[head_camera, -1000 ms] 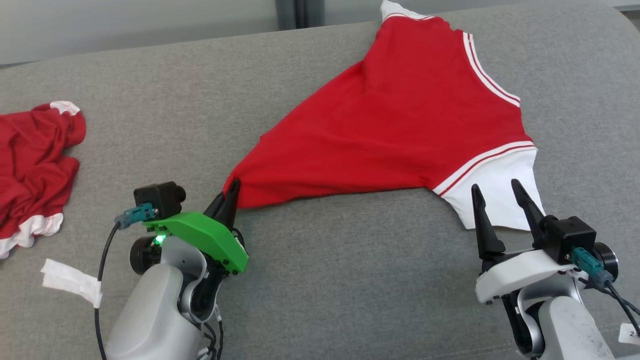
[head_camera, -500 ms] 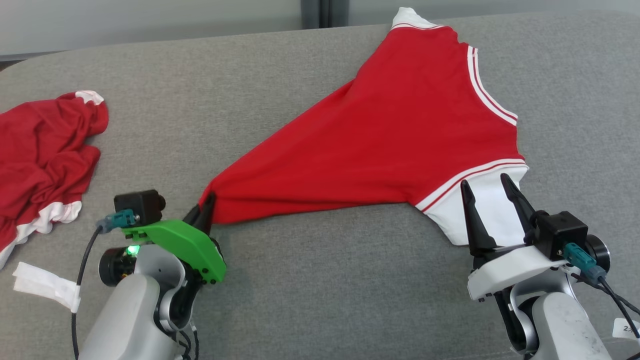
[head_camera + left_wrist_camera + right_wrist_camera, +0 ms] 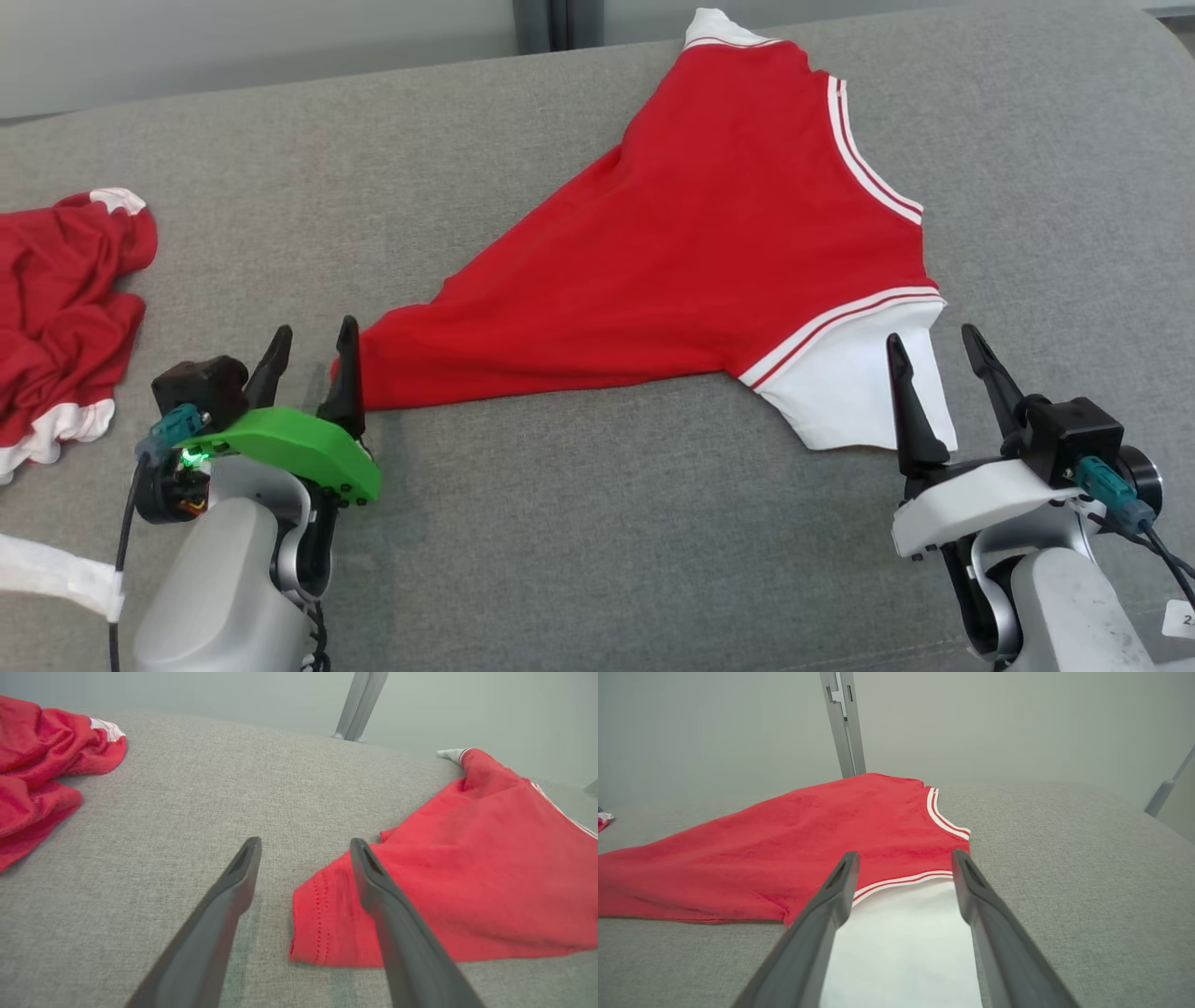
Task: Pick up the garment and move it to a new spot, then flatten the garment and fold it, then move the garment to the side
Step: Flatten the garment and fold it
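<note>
Grey fabric surface (image 3: 597, 541), pale wall (image 3: 233, 47) behind; garment (image 3: 709, 243) spread.

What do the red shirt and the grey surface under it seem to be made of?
Red shirt: soft knit cloth, probably cotton jersey, matte; it lies in gentle folds and its hem shows rows of stitching. Grey surface: woven upholstery cloth, matte and flecked; the weave is plain in the wrist views, and its rounded far edge hints at padding beneath.
</note>
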You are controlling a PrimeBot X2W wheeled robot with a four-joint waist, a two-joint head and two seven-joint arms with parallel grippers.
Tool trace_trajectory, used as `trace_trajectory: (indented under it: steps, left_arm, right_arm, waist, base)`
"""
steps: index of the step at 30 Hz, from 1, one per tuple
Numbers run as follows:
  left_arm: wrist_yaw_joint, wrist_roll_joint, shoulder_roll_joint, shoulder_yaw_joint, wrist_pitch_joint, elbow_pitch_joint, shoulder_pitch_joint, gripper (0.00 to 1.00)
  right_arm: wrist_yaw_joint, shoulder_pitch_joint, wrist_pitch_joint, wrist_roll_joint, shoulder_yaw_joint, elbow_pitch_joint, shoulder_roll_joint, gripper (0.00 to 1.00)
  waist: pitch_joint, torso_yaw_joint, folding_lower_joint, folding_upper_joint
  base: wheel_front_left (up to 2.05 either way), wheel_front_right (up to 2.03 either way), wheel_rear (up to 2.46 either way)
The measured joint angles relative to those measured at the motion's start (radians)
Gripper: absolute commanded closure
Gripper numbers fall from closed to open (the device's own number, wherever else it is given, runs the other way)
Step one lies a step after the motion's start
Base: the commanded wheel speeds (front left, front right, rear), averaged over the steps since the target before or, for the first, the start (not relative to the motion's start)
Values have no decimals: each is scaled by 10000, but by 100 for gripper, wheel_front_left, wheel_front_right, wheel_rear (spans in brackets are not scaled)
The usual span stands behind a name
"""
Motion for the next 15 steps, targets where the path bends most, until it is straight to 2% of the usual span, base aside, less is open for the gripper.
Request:
trace_trajectory:
  steps: [2, 7, 11, 15]
  left_arm:
    - [-125, -31, -69, 117, -577, -192, 100, 0]
    - [-299, 422, -52, 460, -961, -1172, 672, 0]
    - [-372, 1183, -259, 1444, -993, -2857, 1431, 0]
    - [-644, 1845, -639, 2127, -1003, -3825, 2345, 0]
  right_arm:
    - [0, 9, -27, 0, -27, -35, 2, 0]
    - [0, 73, -33, 17, -75, -79, 0, 0]
    - [0, 129, -88, 48, -134, -81, 2, 0]
    - [0, 215, -58, 100, -213, -31, -12, 0]
  waist:
    - [-110, 118, 0, 0]
    - [-405, 405, 0, 0]
    - [-689, 601, 0, 0]
    - [-988, 731, 0, 0]
  base:
    - [0, 0, 0]
    - [0, 0, 0]
    - [0, 0, 0]
    - [0, 0, 0]
